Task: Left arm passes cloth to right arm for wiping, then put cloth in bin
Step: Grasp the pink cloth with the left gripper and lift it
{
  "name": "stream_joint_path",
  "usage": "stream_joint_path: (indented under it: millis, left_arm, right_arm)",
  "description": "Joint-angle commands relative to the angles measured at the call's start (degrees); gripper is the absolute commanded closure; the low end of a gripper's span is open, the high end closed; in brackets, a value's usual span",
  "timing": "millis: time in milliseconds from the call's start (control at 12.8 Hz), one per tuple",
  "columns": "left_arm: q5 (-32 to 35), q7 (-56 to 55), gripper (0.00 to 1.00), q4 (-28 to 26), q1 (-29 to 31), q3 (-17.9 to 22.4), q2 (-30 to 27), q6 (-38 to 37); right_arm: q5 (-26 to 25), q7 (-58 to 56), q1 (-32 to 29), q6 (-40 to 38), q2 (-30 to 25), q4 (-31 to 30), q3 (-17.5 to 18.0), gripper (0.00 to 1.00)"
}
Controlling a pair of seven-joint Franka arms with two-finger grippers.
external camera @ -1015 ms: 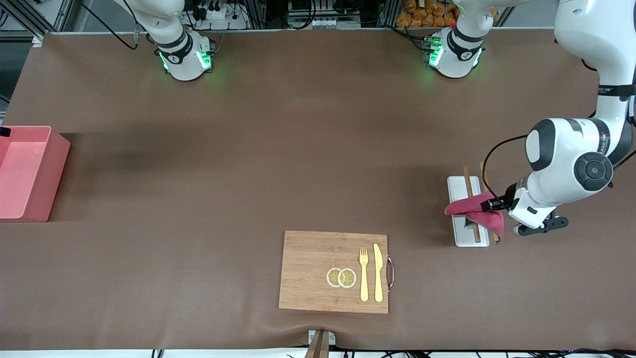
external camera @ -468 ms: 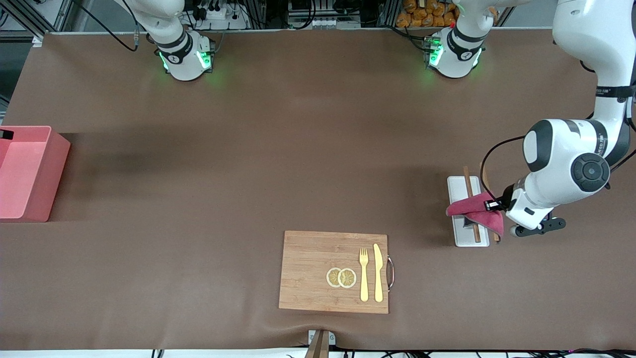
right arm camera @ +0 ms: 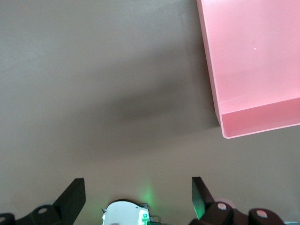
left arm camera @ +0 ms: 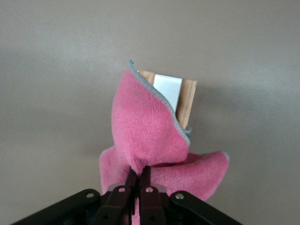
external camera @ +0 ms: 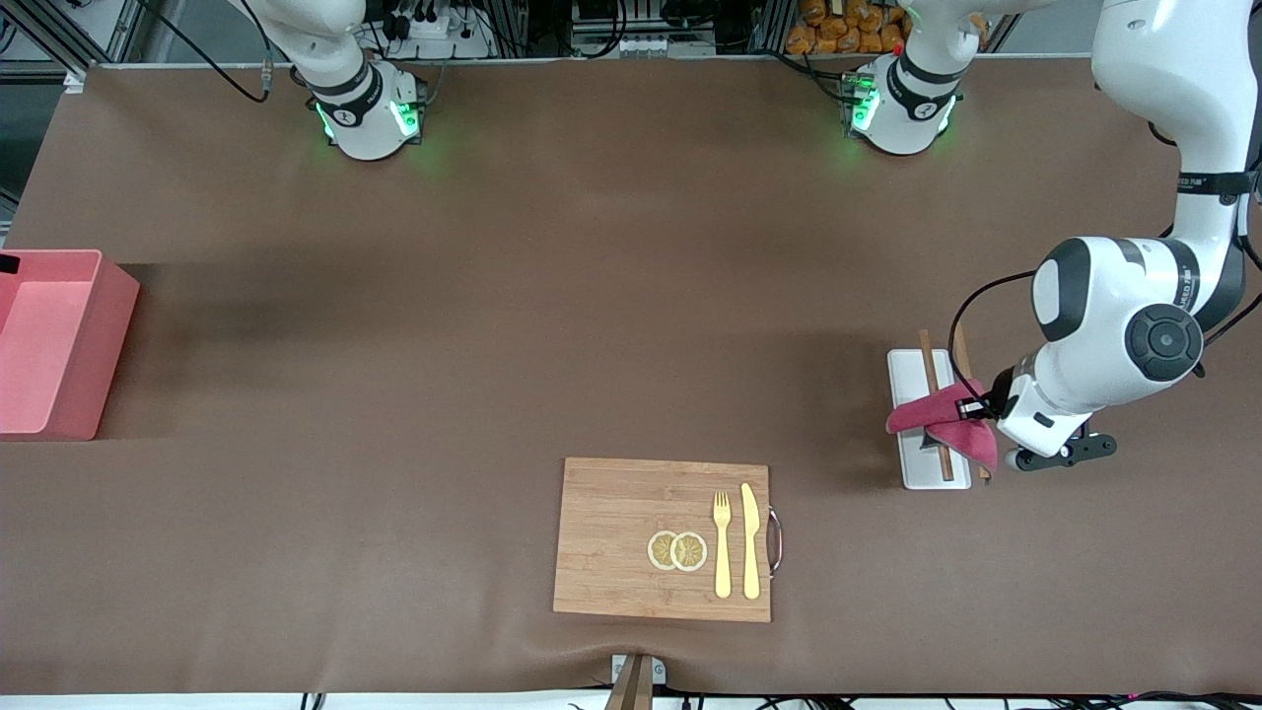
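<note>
Over the white tray (external camera: 912, 473) at the left arm's end of the counter (external camera: 552, 296), left tool (left arm camera: 138, 176) pinches the cloth (external camera: 942, 419); right tool (right arm camera: 138, 197), waiting high near the bin (external camera: 49, 340), gapes wide

Rectangular wooden cutting board (external camera: 631, 537) with metal end handle, near the front edge | on it: two round yellow citrus slices (external camera: 677, 550), overlapping; yellow fork (external camera: 722, 544) and yellow knife (external camera: 751, 540), parallel, apart | small flat white rectangular tray (external camera: 927, 473), toward the left arm's end; brown wooden sticks (external camera: 928, 356), probably chopsticks, lying lengthwise | brown table cover (external camera: 493, 296).
</note>
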Motion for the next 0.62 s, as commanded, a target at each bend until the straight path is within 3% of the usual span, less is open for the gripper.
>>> stream_joint_path:
  millis: [0, 312, 546]
  left_arm:
    - [1.35, -2.68, 1.00, 2.61, -2.50, -0.18, -1.38, -1.40]
    - [0.65, -15.30, 1.00, 5.95, -7.24, -4.30, -2.18, -3.25]
    - [0.39, -25.17, 1.00, 9.11, -12.86, -4.66, -0.43, -3.25]
  right_arm:
    - [0.47, -0.40, 2.53, -0.46, -0.29, 0.30, 0.62, 0.00]
    - [0.99, -0.49, 9.56, -0.02, 2.69, 0.12, 0.62, 0.00]
    - [1.87, 0.56, 18.08, -0.11, 4.63, 0.12, 0.89, 0.00]
